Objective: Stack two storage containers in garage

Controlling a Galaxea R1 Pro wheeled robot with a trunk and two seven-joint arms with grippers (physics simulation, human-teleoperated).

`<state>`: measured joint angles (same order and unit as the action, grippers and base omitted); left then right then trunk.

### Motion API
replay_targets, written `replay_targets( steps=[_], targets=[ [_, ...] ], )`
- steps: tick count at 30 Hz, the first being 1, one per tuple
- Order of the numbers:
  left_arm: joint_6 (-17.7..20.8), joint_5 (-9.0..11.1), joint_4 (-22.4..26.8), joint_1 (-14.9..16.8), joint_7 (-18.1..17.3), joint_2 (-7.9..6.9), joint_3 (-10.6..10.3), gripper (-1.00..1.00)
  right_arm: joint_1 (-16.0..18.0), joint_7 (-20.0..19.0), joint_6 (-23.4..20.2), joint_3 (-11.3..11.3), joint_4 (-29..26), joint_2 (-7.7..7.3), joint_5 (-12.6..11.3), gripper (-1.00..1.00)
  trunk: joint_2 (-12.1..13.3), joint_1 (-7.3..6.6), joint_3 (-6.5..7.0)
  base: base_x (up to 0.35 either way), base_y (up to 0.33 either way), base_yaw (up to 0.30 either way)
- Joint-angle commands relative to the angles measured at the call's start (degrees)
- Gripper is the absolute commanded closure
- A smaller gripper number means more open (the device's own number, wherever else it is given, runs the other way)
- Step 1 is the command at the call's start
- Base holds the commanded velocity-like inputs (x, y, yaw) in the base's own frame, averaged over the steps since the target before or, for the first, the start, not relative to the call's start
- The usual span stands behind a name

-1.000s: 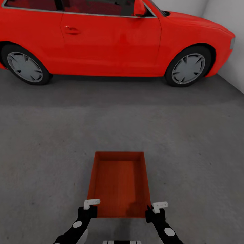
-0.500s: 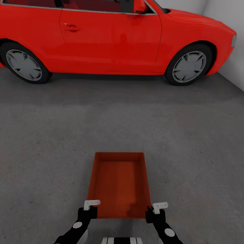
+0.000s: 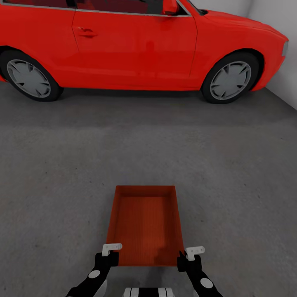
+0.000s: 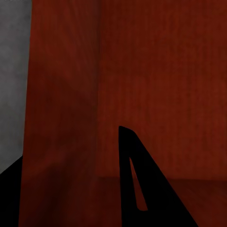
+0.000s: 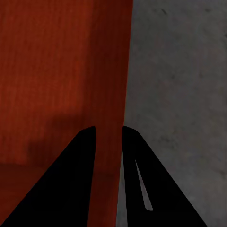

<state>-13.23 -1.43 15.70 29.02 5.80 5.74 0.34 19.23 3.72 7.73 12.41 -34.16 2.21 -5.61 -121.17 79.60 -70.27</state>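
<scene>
Both grippers are pinching one storage container (image 3: 144,225) by its near corners: left gripper (image 3: 108,255) on the left wall, right gripper (image 3: 186,258) closed on the right wall. It's sitting low over the garage floor (image 3: 62,185), near the red car (image 3: 140,45). Keep it level, release both together.

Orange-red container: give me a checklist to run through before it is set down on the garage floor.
1. Left gripper pinching the near left corner wall of the container: ok.
2. Right gripper shut on the right wall, fingers either side: ok.
3. Container level, open top up: ok.
4. Bare concrete floor beneath and ahead: ok.
5. Well short of the red car: ok.
6. Container's height above the floor: cannot tell.
</scene>
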Motion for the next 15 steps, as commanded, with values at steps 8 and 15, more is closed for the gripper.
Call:
replay_targets(
  steps=[8,15],
  targets=[
    [-0.22,-0.24,0.74,0.07,2.73,-0.73,1.24,1.0,-0.01,-0.99,0.18,0.86,0.16,-0.1,-0.72,1.0,-0.41,0.21,-0.21,0.0,0.0,0.0],
    [-0.22,-0.24,0.74,0.07,2.73,-0.73,1.24,1.0,0.02,-1.08,0.18,0.86,0.17,-0.1,-0.72,1.0,-3.22,1.75,-1.47,0.0,0.0,0.0]
  ],
)
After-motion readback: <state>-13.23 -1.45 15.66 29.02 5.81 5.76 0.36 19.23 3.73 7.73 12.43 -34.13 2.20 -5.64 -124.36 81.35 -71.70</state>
